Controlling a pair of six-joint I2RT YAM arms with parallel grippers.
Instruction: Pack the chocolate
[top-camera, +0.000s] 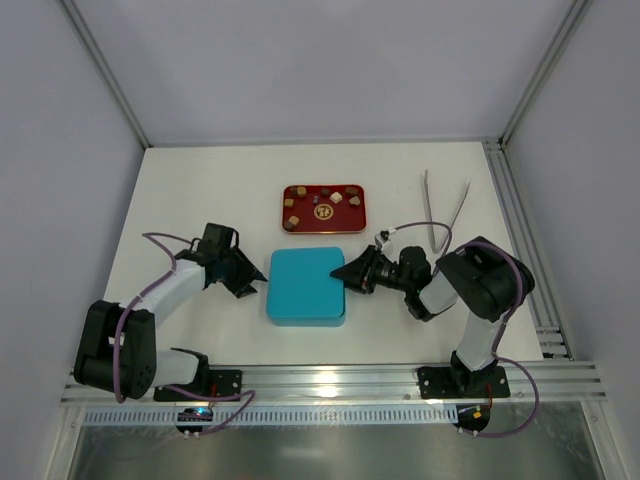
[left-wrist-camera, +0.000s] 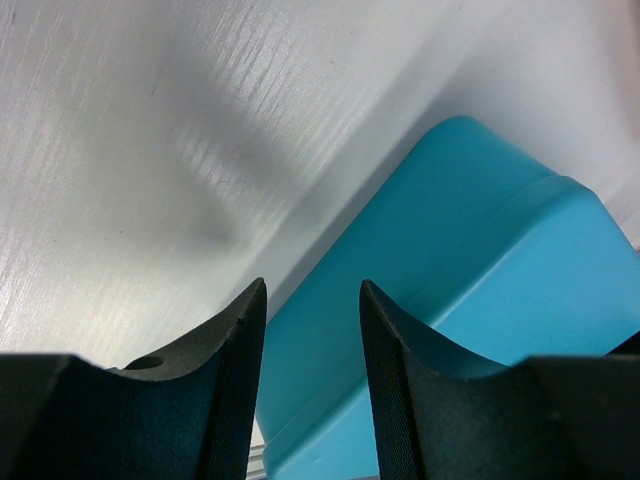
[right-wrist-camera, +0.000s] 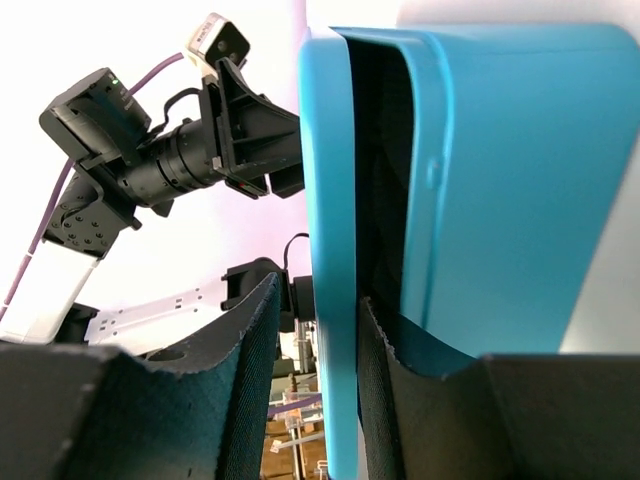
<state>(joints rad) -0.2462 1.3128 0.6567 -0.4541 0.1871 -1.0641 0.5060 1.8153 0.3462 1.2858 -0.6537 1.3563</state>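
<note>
Daylight shows between one finger of the right gripper and the thin wall of the teal box that it straddles, so those jaws stand released, astride the wall rather than clenched on it. Whether that wall belongs to a lid or to the base I cannot tell, though a dark gap parts it from the box's main body. At the box's left edge the left gripper has its jaws parted too, with nothing between them and its tips just beside the box's side. Beyond the box's far edge, near it, lies a red tray carrying the chocolate: small brown, tan and cream pieces, and every piece that shows is on that tray. To the right of the box, well apart, rest tweezers. The likely trouble from here is a one-sided pull. If the right jaws close and lift while the left gripper braces nothing, the box may tip or slide toward the tray and scatter the pieces, or the wall may slip from a shallow grip.
</note>
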